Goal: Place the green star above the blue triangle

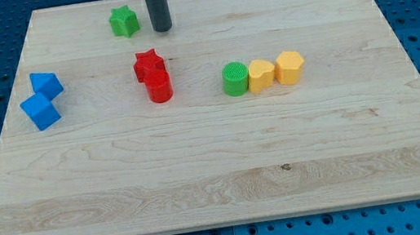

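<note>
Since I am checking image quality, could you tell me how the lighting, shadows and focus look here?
Camera view: soft, even light, no glare on the board; short faint shadows under the blocks; my tip, right of the green star, casts little shadow; blocks reasonably sharp, and the blue pair is clear enough to tell shapes; board edges show perspective taper.

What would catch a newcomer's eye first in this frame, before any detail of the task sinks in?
Most likely my tip, the end of a dark rod coming down from the view's top, just right of the green star. Next the clusters: two blue blocks touching at the view's left, a red star against a red cylinder mid-board. Right of them runs a row of a green cylinder and two yellow blocks.
</note>
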